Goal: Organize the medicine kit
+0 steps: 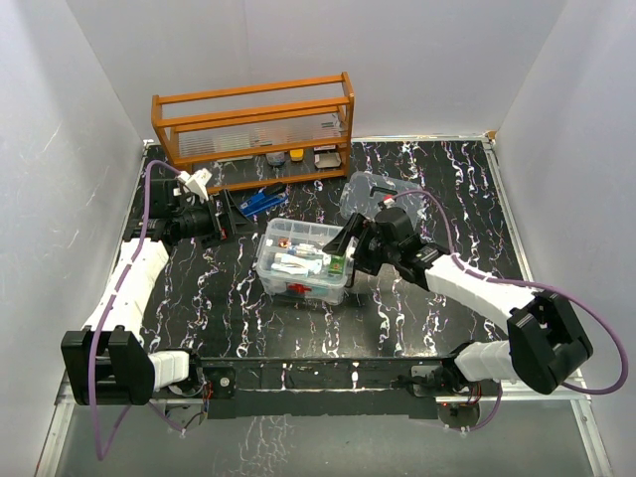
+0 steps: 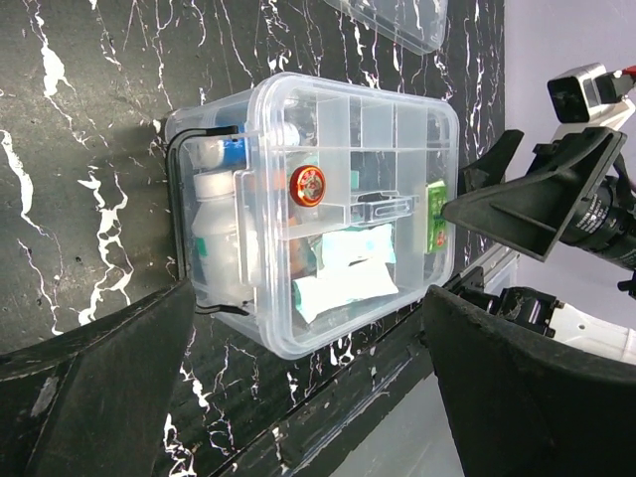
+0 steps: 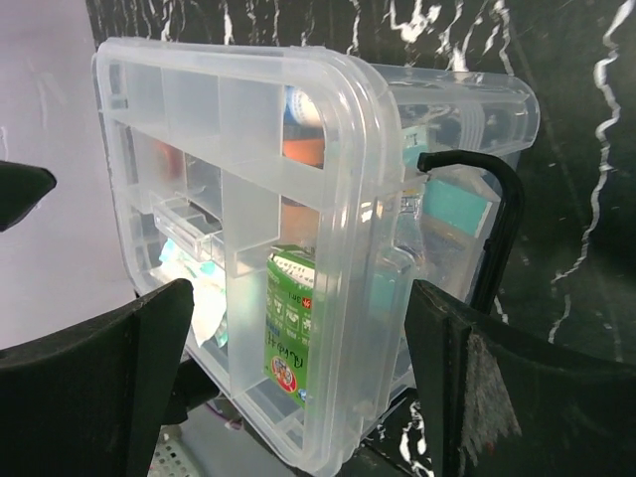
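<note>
The medicine kit [image 1: 303, 263] sits mid-tabletop [image 1: 199, 298], lid [image 1: 378, 191] off and lying just behind it, leaving the divided tray [image 2: 368, 149] open from above. The right gripper [image 1: 343, 253] is close in at the kit's right end by the green packet [image 3: 290, 323], jaws wide and empty, lining up on that end I'd say, while the left gripper [image 1: 231, 216], equally wide and empty, waits well apart. Can't tell whether the right one touches plastic, and whatever lies under the tray blurs through the clear walls.
</note>
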You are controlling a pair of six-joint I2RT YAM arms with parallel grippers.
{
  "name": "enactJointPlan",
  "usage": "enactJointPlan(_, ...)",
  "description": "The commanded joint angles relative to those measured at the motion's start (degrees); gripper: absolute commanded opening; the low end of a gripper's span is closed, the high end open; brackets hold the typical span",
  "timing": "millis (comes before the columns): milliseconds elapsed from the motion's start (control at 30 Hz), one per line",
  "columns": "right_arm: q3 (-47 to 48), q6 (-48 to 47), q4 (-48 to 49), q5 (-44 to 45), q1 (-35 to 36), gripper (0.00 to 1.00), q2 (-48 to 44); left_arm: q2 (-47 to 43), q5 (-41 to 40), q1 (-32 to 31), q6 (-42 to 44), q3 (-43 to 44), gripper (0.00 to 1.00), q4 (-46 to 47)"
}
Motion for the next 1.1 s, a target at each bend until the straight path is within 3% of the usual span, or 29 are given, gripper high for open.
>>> enactJointPlan(0, -0.1, 6.1, 7.8, 0.2, 2.6, 0.84, -2.0, 0.4, 0.3, -0.3, 0.0, 1.4, 0.95, -0.6)
enactJointPlan(200, -0.4, 9.6, 11.8, -0.6, 5.3, 0.85, -1.4, 1.4, 0.3, -0.3, -0.6, 2.3, 0.94, -1.1)
enactJointPlan(567, 4.1, -0.8, -8.9, 20.7, 4.9, 0.91, -10.2, 2.2, -3.7, -0.3, 1.0, 5.6, 0.94, -4.2)
enactJointPlan(733, 7.2, -8.7, -15.0, 30.1, 0.7, 0.9, -12.0, 2.0, -5.5, -0.3, 1.5, 6.8, 0.93, -5.7)
enactJointPlan(867, 11.1, -18.0, -11.7, 30.3, -7.8, 0.85, -6.9, 1.7, -5.5, -0.3, 1.5, 7.1, 0.93, -5.9)
enactJointPlan(1067, 24.9, -31.0, -5.9, 23.1, -18.9, 0.84, 12.2, 2.2, -4.8, -0.3, 1.3, 7.3, 0.93, -5.9)
